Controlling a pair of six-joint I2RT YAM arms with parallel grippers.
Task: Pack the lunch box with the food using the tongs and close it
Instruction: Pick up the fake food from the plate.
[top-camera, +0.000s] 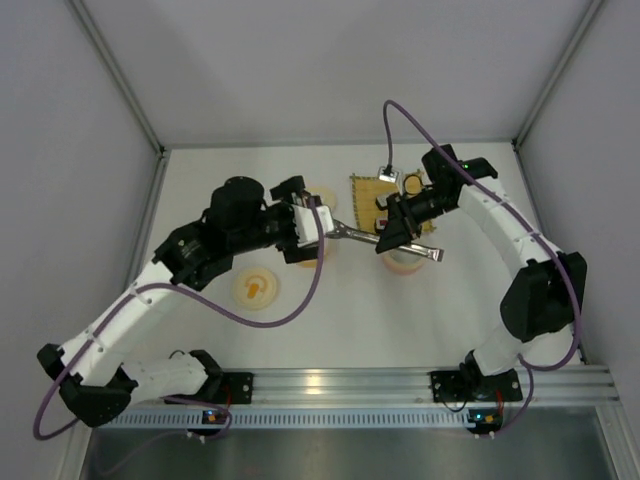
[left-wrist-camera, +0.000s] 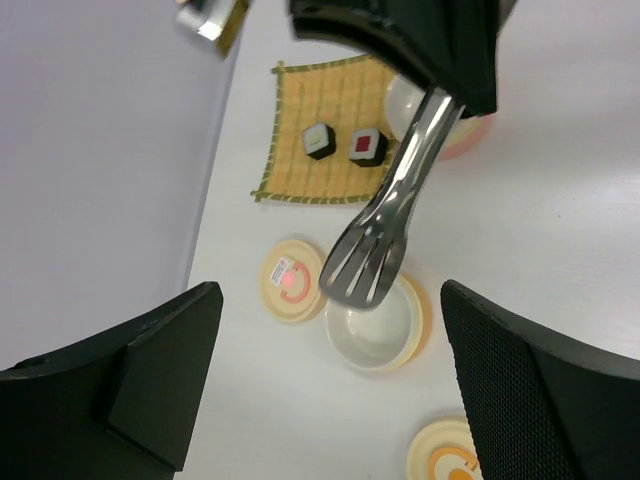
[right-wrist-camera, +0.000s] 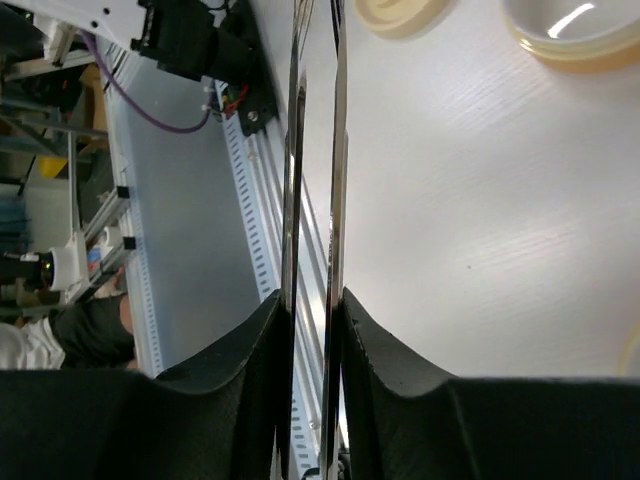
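- The left tool (top-camera: 315, 230) is spread wide open and grips nothing; in its wrist view its two dark fingers (left-wrist-camera: 130, 380) stand far apart at either side.
- The right tool (right-wrist-camera: 312, 310) is closed on the tongs (top-camera: 385, 238), with both thin metal arms pinched between its pads.
- The tongs hang above the middle of the counter (top-camera: 450, 310), running left to right between the two tools. The forked tips point left, and the joined end sticks out past the right tool.
- From the left wrist, the forked tips sit over the far rim of an open cream round container (left-wrist-camera: 375, 330). They are clear of both left fingers.
- The food lies on the yellow woven mat (left-wrist-camera: 300, 110), at the far side of the counter, right of centre. One piece has a white top (left-wrist-camera: 320, 140) and one piece has a pink-red top (left-wrist-camera: 367, 146).
- The two pieces lie just beside each other and apart from the tongs.
- A second container with a pinkish rim (top-camera: 403, 263) sits below the right tool, just near of the mat.
- One lid with a pink label (left-wrist-camera: 290, 278) lies just beyond the open container, on its far side.
- Another lid with an orange mark (top-camera: 257, 288) lies nearer and further left.
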